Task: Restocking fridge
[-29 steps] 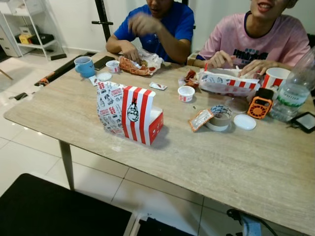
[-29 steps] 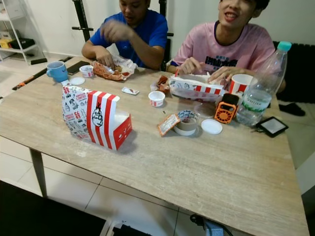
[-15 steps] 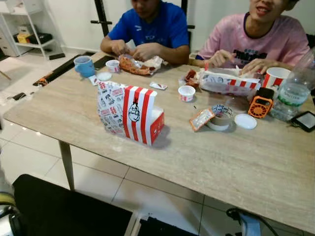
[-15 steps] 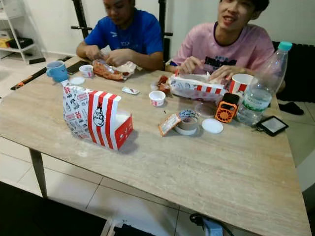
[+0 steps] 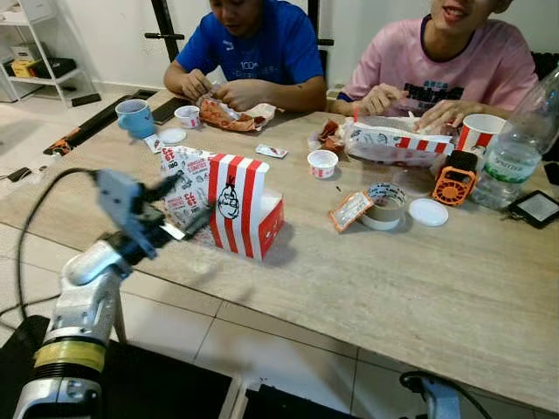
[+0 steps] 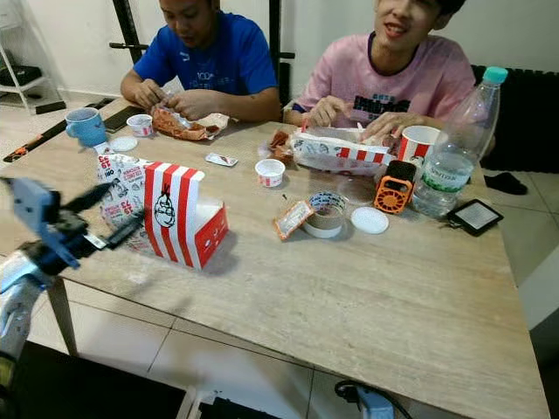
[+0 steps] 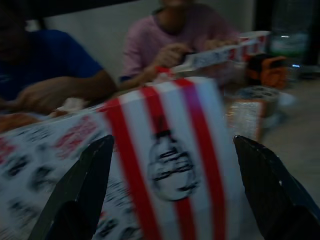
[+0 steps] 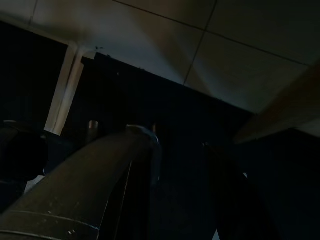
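Observation:
A red-and-white striped fast-food box (image 5: 243,208) stands upright on the wooden table (image 5: 410,288), with a printed paper side (image 5: 185,175) at its left. My left gripper (image 5: 194,197) is raised at the table's near edge and points at the box's left side. It is open, with its fingers spread side by side. In the left wrist view the box (image 7: 170,130) sits between the two spread black fingers (image 7: 75,200), and I cannot tell whether they touch it. The right arm hangs idle in the dark over the tiled floor (image 8: 240,45).
Two people sit at the far side eating. On the table stand a blue mug (image 5: 134,116), a sauce cup (image 5: 322,162), a tape roll (image 5: 385,204), a white lid (image 5: 428,212), an orange gadget (image 5: 454,183), a water bottle (image 5: 517,144) and a food tray (image 5: 397,142).
My left arm has risen into view from below, and its open gripper now points at the striped box. The camera has shifted a little. The person in blue lowered a hand.

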Available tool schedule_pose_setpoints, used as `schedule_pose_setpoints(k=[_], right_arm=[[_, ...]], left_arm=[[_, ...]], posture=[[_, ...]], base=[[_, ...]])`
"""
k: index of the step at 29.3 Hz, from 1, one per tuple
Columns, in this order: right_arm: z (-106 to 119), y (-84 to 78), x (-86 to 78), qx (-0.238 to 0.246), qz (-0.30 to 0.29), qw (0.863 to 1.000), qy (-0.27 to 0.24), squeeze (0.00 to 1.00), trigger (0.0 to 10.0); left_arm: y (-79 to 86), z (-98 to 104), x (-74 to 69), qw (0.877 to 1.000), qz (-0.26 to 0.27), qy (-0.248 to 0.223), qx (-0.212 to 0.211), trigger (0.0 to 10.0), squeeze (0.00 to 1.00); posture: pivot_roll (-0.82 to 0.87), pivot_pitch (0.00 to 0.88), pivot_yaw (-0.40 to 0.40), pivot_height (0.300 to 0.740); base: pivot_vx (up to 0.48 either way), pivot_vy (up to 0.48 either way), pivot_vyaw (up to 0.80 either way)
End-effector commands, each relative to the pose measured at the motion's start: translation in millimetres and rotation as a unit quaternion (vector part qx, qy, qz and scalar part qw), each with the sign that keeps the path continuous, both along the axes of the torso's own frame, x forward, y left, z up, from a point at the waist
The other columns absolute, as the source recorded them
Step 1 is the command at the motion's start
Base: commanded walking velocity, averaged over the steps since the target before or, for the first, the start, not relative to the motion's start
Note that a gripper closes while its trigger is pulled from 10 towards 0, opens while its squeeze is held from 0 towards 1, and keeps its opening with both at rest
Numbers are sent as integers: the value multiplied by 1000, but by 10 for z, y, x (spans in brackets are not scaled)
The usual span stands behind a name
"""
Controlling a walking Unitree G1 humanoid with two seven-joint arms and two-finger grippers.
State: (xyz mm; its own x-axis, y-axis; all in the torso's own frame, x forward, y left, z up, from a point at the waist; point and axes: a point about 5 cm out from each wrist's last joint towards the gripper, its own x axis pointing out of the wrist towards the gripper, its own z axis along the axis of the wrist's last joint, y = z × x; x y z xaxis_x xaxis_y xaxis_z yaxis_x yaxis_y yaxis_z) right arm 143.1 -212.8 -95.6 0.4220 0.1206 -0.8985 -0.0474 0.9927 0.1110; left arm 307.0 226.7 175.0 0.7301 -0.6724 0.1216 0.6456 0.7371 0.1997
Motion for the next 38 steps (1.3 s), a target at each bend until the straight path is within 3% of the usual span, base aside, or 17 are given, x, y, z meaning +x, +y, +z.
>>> schedule_pose_setpoints(k=[1,2,6,9,12,13,14,20,28,32,34,35,38], right_arm=[[-6,-4,-20,-4,7,1000,2,0,10000],[-7,-11,-24,-5,6,1000,3,0,10000],[-6,-10,-22,-5,5,1000,2,0,10000],[-6,-6,-19,-5,4,1000,2,0,10000],[-6,-2,-17,-4,4,1000,2,0,10000],[-11,8,-24,-3,3,1000,2,0,10000],[-12,11,-27,-3,2,1000,2,0,10000],[-13,12,-27,-1,-2,1000,2,0,10000],[-19,30,-35,1,-5,1000,3,0,10000],[-25,44,-45,2,-6,1000,3,0,10000],[-33,52,-62,4,-8,1000,5,0,10000],[-33,52,-62,4,-8,1000,5,0,10000],[-39,56,-77,4,-9,1000,7,0,10000]], left_arm=[[-173,-57,-24,999,-33,13,6,10000,0],[-377,-73,-50,997,-70,23,4,10000,0],[-617,-176,-18,996,-78,46,7,10000,0],[-751,-311,90,996,-33,69,33,10000,0],[-796,-358,172,996,6,85,31,10000,0],[-904,-422,279,993,60,98,40,10000,0],[-949,-442,307,991,77,99,48,10000,0],[-1111,-454,386,981,153,110,46,10000,0],[-1269,-457,411,975,191,96,66,10000,0],[-1198,-434,439,972,201,94,72,10000,0],[-823,-382,510,960,247,89,101,10000,0],[-823,-382,510,960,247,89,101,10000,0],[-493,-359,528,947,281,93,129,10000,0]], posture=[[0,0,25,740],[-3,0,28,740],[-3,0,30,740],[-3,0,30,740],[-3,0,30,740],[-6,0,33,740],[-6,0,33,740],[-9,0,39,740],[-7,0,43,740],[-7,0,45,740],[-7,0,48,740],[-7,0,48,740],[-6,0,53,740]], base=[[0,0,0],[0,0,0],[0,0,0],[0,0,0],[0,0,0],[0,0,0],[0,0,0],[0,0,0],[0,0,0],[0,0,0],[0,0,0],[0,0,0],[0,0,0]])
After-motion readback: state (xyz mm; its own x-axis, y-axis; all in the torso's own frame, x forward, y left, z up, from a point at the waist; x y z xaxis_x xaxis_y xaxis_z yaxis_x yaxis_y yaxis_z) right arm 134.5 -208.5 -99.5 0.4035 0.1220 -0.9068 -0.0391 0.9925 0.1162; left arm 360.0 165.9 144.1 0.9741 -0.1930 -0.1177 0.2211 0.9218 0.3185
